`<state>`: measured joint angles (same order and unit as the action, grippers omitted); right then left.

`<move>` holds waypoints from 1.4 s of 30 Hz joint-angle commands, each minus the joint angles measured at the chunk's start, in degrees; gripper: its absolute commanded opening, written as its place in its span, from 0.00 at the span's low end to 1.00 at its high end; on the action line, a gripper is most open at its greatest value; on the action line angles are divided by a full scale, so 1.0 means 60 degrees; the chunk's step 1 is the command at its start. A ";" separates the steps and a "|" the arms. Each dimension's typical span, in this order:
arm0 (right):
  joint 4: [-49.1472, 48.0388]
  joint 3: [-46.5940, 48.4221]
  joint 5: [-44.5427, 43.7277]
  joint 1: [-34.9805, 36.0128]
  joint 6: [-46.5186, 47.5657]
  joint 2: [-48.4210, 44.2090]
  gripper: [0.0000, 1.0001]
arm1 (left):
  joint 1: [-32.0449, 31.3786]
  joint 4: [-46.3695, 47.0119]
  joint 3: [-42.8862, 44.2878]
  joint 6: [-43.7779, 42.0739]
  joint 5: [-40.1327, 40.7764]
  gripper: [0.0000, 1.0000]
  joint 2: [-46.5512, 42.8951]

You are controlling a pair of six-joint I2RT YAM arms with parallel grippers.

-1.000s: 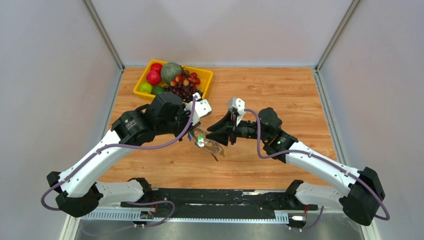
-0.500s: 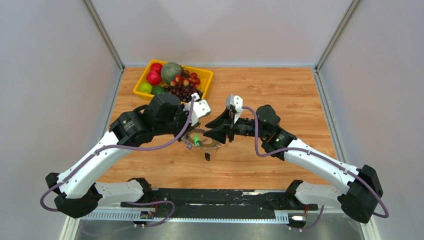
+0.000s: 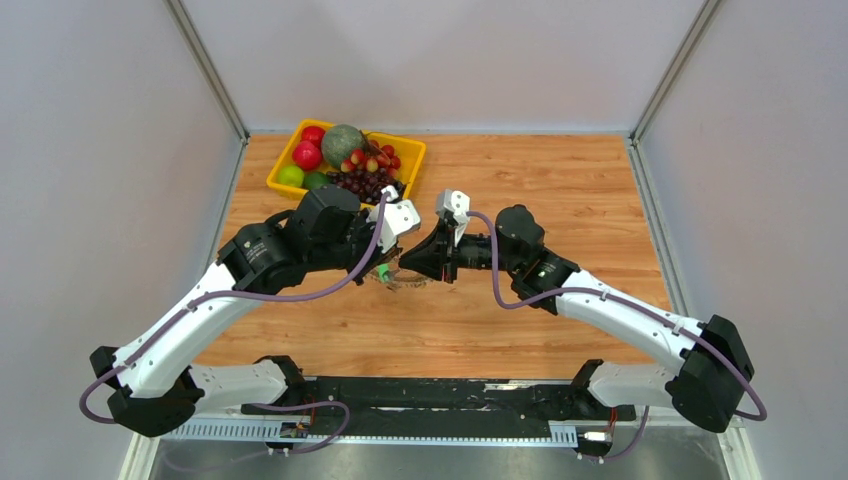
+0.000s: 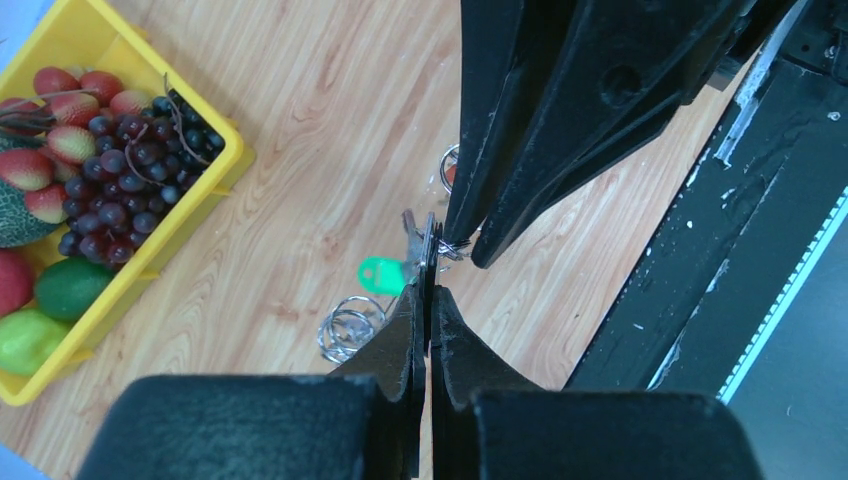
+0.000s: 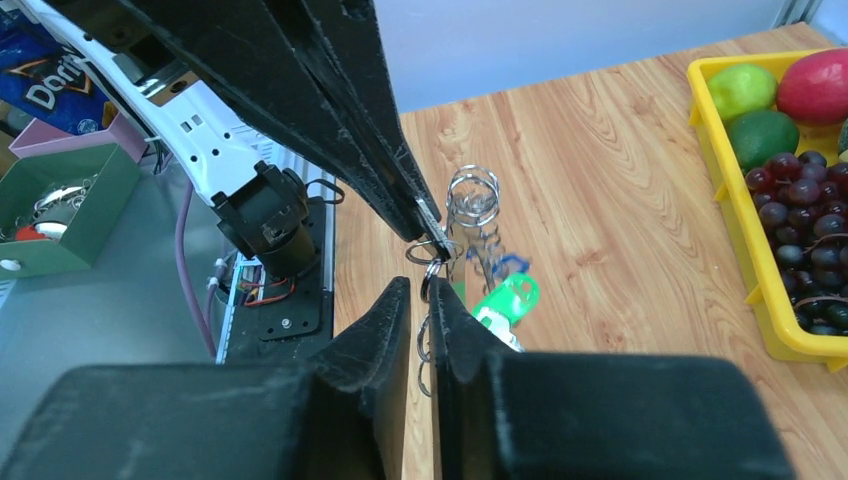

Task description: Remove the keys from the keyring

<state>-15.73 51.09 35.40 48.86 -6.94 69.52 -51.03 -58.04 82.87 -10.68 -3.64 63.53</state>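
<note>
Both claws met over the middle of the tabletop [image 3: 560,190], with the bunch strung between them. Left claw [image 4: 428,292] was clamped tight on a flat sliver of metal, one of the keys [image 4: 381,272] I'd guess. Right claw [image 5: 428,297] was pinched on a wire loop of the keyring [image 5: 472,195]. Opposed grips made sense: one anchors, the other works the coil open.

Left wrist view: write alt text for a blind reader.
The left gripper, shut on a silvery key, faces the right gripper tip to tip above a wooden table; a green key head, coiled rings and a yellow fruit tray show beyond.
</note>
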 commanded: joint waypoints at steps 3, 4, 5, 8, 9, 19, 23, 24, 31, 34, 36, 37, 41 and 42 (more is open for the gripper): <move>-0.0044 0.0467 -0.0241 0.0148 0.0107 0.0021 0.09 | -0.0038 0.0414 0.0503 0.0199 -0.0166 0.00 -0.0365; -0.0045 0.0456 -0.0245 0.0153 0.0101 0.0000 0.11 | -0.0044 0.0393 0.0512 0.0206 -0.0118 0.00 -0.0397; -0.0045 0.0443 -0.0249 0.0152 0.0094 -0.0016 0.14 | -0.0045 0.0384 0.0498 0.0229 -0.0114 0.00 -0.0409; -0.0031 0.0415 -0.0151 0.0196 0.0127 -0.0044 0.24 | -0.0050 0.0405 0.0445 0.0292 -0.0255 0.00 -0.0425; -0.0030 0.0431 -0.0151 0.0207 0.0160 -0.0036 0.24 | -0.0050 0.0406 0.0442 0.0335 -0.0286 0.00 -0.0416; -0.0002 0.0426 -0.0397 0.0259 0.0219 -0.0117 0.00 | -0.0046 0.0469 0.0465 0.0498 -0.0351 0.00 -0.0382; -0.0016 0.0182 -0.1076 0.0258 0.0082 -0.0478 0.00 | -0.0050 0.0378 0.0403 0.0739 0.0172 0.00 -0.0400; -0.0036 0.0083 -0.1325 0.0256 -0.0021 -0.0594 0.00 | -0.0050 0.0293 0.0393 0.0860 0.0294 0.00 -0.0411; -0.1269 -0.0764 -0.1801 0.0241 -0.1097 -0.1251 0.00 | -0.0042 0.0279 -0.0259 0.1078 0.0293 0.00 -0.0588; -0.1725 -0.1014 -0.1856 0.0239 -0.1430 -0.1400 0.00 | -0.0043 0.0425 -0.0517 0.1144 -0.0125 0.00 -0.0630; -0.1778 -0.1053 -0.1826 0.0250 -0.1538 -0.1400 0.00 | -0.0050 0.0545 -0.0656 0.1180 -0.0245 0.00 -0.0684; -0.1770 -0.1069 -0.1796 0.0248 -0.1588 -0.1412 0.00 | -0.0050 0.0595 -0.0694 0.1183 -0.0251 0.00 -0.0725; -0.1041 -0.1005 -0.1550 0.0243 -0.1167 -0.1378 0.29 | -0.0051 0.0591 -0.0600 0.1076 0.0020 0.00 -0.0789; -0.0827 -0.0997 -0.1555 0.0249 -0.0987 -0.1387 0.35 | -0.0051 0.0577 -0.0493 0.1047 0.0116 0.00 -0.0811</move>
<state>-19.94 43.99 25.61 50.13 -14.33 62.70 -51.03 -57.08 78.61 -4.78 -3.81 60.51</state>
